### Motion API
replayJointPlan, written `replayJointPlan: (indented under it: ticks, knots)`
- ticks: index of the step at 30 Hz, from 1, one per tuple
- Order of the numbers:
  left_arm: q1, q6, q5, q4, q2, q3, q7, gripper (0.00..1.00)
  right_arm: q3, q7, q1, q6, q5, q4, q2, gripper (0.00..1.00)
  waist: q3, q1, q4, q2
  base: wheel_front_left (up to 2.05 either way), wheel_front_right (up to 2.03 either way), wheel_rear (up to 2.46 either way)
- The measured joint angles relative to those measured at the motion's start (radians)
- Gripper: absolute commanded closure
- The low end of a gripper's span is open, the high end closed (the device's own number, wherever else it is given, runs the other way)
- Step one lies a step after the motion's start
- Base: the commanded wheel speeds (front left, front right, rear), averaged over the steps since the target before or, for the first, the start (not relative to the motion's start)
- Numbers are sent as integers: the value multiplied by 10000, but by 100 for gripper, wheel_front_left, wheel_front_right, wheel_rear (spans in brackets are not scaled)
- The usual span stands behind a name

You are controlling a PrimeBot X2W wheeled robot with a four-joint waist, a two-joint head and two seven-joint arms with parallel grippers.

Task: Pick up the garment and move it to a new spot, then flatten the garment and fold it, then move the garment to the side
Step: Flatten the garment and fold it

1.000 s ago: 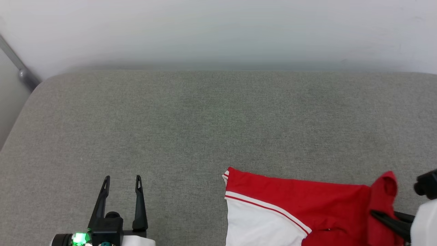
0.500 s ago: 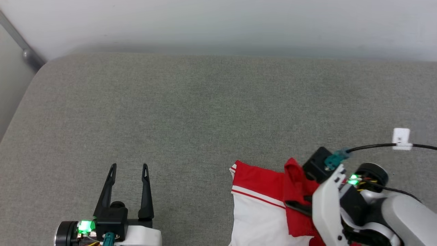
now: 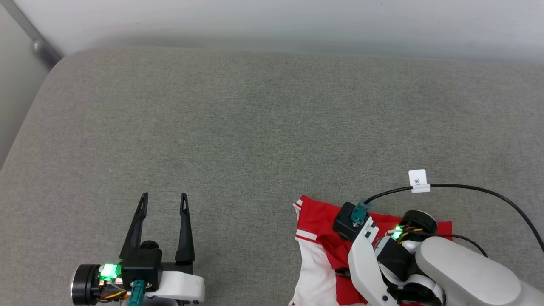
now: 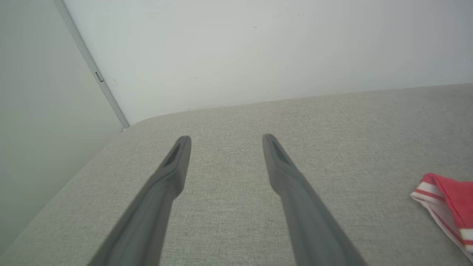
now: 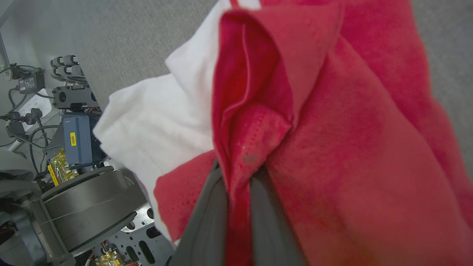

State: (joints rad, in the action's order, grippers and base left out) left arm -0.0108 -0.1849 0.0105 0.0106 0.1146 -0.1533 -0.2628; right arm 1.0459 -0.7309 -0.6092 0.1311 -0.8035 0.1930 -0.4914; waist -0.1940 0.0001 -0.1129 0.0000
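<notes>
The right gripper (image 5: pixel 238 171) has its two dark fingers pressed close together on a raised fold of the garment (image 5: pixel 351 147). Red cloth is pinched between them and bunches up just past the tips. To one side of the pinch lies the white sleeve (image 5: pixel 155 122). To the other, the red body spreads away over the grey cushion (image 3: pixel 255 127). Seen from the head, this arm lies over the garment and hides much of it, with a red-and-white striped corner poking out beyond the wrist. A tagged cable (image 3: pixel 418 183) arcs off that wrist.

The left gripper (image 3: pixel 164 196) sits well apart from the garment with its jaws spread wide and only bare cushion between them. It grips nothing. Its tips do not touch the cushion. In its wrist view, the garment's striped edge lies far out past the right-hand finger.
</notes>
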Motion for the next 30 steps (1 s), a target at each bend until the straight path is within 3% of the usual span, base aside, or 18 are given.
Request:
replayJointPlan:
  ticks: [1, 2, 3, 4, 11, 19, 24, 30]
  knots:
    - [1, 0, -4, 2, -2, 10, -2, 0, 130, 150, -92, 4, -67, 105, -13, 100, 2, 0, 1, 0, 0, 0, 0]
    - [0, -8, -4, 6, -2, 25, -2, 0, 197, 322, -129, 6, -161, 196, -21, 90, 12, 0, 10, 0, 0, 0, 0]
    - [-2, -15, -4, 8, -2, 48, -2, 0, 307, 502, -167, 6, -224, 249, -38, 56, 33, 0, 32, 0, 0, 0, 0]
    - [-13, -38, -4, 8, -2, 79, -2, 0, 391, 669, -207, 6, -267, 265, -59, 0, 65, 0, 64, 0, 0, 0, 0]
    - [-289, -23, 19, 36, 4, 184, -2, 0, 113, 2673, -483, 2, -226, -382, -558, 0, 489, 0, 367, 0, 0, 0, 0]
    - [-651, -42, 23, -90, -2, 301, -2, 0, -2623, 5530, -60, 2, 1317, -525, -809, 0, 1038, -1, 849, 0, 0, 0, 0]
    - [-865, -27, 25, -94, -13, 330, -2, 0, -4897, 7014, 922, 0, 2771, -33, -288, 0, 1304, -1, 1111, 0, 0, 0, 0]
    - [-999, 13, 27, -65, -65, 288, -2, 0, -7574, 8778, 2575, 0, 4652, 322, 876, 0, 1584, -1, 1254, 0, 0, 0, 0]
